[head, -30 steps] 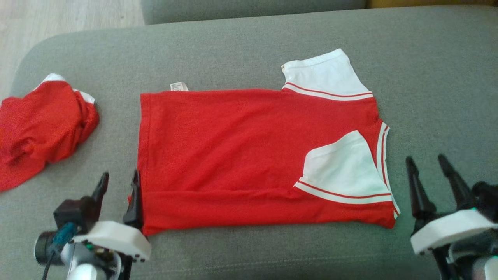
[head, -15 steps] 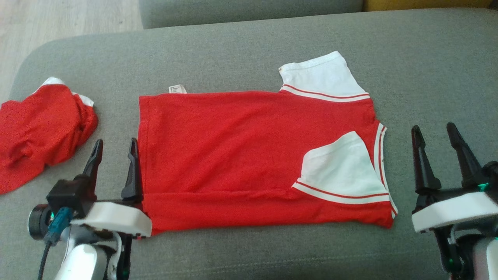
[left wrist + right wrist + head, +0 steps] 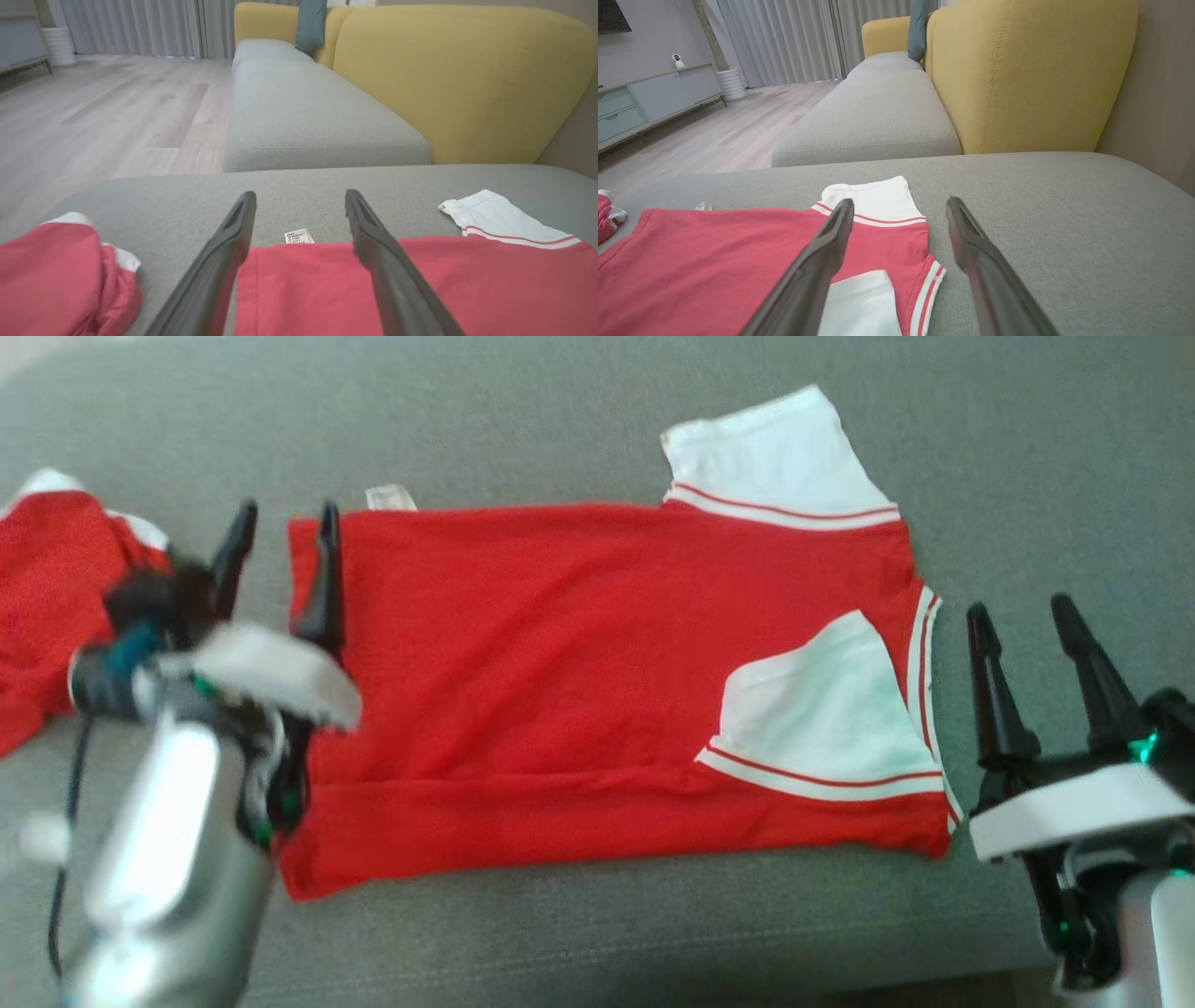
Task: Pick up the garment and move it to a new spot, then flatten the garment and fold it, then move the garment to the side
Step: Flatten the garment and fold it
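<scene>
Red garment (image 3: 579, 672), tag (image 3: 299, 236) print seemingly illegible; left gripper (image 3: 288, 513) and right gripper (image 3: 1019, 607) fingers wide.

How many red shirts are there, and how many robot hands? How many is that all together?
Shirts: 2 (flat shirt, crumpled shirt)
Hands: 2 (left hand, right hand)
Total: 4
</scene>
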Controlling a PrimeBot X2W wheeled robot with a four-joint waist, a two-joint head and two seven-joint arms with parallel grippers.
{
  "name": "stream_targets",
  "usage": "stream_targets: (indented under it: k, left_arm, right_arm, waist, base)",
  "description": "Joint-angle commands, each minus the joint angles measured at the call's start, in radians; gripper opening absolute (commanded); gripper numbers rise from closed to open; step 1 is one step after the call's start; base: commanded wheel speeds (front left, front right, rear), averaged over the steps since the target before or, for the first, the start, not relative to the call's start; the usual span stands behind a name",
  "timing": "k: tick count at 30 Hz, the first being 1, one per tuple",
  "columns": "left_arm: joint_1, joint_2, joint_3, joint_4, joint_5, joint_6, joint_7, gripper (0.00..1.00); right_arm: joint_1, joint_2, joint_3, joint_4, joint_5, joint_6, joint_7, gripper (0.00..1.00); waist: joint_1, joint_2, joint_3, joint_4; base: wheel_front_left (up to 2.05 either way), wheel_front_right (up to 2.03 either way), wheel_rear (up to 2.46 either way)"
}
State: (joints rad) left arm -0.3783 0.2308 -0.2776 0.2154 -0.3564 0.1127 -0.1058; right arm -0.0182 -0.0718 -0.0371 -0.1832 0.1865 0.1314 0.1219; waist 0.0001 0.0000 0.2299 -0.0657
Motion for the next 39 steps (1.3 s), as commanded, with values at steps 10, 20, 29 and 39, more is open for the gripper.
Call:
stream_targets:
  k: [10, 20, 29, 39]
  left_arm:
    - [-0.338, 0.026, 0.065, 0.470, -0.078, -0.088, 0.089, 1.00]
    - [-0.460, 0.016, 0.060, 0.739, -0.106, -0.136, 0.117, 0.76]
    - [-0.510, 0.003, 0.026, 0.800, -0.080, -0.160, -0.007, 0.00]
    - [-0.604, -0.082, -0.024, 0.833, -0.067, -0.190, -0.082, 0.00]
  right_arm:
    - [-0.062, 0.006, 0.034, 0.008, 0.021, -0.001, -0.021, 1.00]
    - [-0.043, 0.014, 0.020, 0.025, 0.040, -0.001, -0.023, 1.00]
    - [-0.125, -0.027, 0.006, 0.091, 0.058, -0.001, 0.000, 1.00]
    - [-0.506, -0.191, 0.063, 0.414, 0.162, -0.001, 0.052, 1.00]
  waist:
    - [-0.0001, 0.0000, 0.113, -0.056]
    - [-0.0001, 0.0000, 0.134, -0.054]
    - [-0.0001, 0.0000, 0.134, -0.037]
    - [-0.0001, 0.0000, 0.214, 0.079]
  base:
    - [0.00, 0.00, 0.00]
    - [0.00, 0.00, 0.00]
    - [0.00, 0.00, 0.00]
    - [0.00, 0.00, 0.00]
